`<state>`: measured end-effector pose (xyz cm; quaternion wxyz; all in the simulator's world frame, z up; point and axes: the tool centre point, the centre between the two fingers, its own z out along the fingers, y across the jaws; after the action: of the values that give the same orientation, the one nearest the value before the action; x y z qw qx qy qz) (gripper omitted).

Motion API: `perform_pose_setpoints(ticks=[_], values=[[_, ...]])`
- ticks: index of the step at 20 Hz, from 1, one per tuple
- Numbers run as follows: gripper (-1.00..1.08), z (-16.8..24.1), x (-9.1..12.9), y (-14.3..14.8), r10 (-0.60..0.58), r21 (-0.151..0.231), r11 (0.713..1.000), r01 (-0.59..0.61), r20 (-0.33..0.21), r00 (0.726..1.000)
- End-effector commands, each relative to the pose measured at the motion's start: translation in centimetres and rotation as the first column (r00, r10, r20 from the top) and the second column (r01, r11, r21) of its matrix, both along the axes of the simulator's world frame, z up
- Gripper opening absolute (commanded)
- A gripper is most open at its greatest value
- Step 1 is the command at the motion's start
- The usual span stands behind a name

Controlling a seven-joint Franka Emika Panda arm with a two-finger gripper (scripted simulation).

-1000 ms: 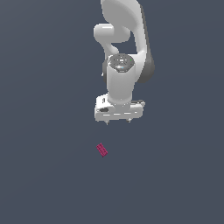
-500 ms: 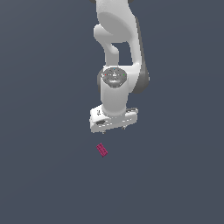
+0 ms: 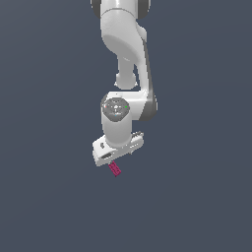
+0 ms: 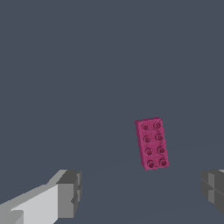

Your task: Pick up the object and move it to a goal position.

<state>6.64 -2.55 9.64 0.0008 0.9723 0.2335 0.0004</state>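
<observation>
One arm poised over one small pink brick, nothing grasped yet.

Exterior view: the single gripper (image 3: 118, 153) hangs low over the grey bench (image 3: 197, 197), with the one magenta brick (image 3: 115, 169) lying just below its body and partly hidden by it. Wrist view: both fingers (image 4: 70, 192) stand wide apart and hold nothing; the brick (image 4: 152, 143) lies flat on the bench beyond them, nearer one finger, showing eight studs in two rows. It is likely light, rigid and fairly slick, so pinching across its long flat sides at mid-length looks safest.
</observation>
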Motion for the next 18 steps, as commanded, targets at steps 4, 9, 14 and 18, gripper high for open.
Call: perform_pose_setpoints(ticks=[4,9,14,18], values=[[1.00,-1.9,1.1,-1.5,0.090,0.000,0.996,-0.090,-0.001,0.996],[1.00,-3.0,1.6,-2.3,0.138,0.001,0.990,-0.138,-0.001,0.990],[1.00,-3.4,1.8,-2.6,0.157,0.001,0.988,-0.157,-0.001,0.988],[1.00,-3.5,1.7,-2.6,0.154,0.001,0.988,-0.154,-0.002,0.988]])
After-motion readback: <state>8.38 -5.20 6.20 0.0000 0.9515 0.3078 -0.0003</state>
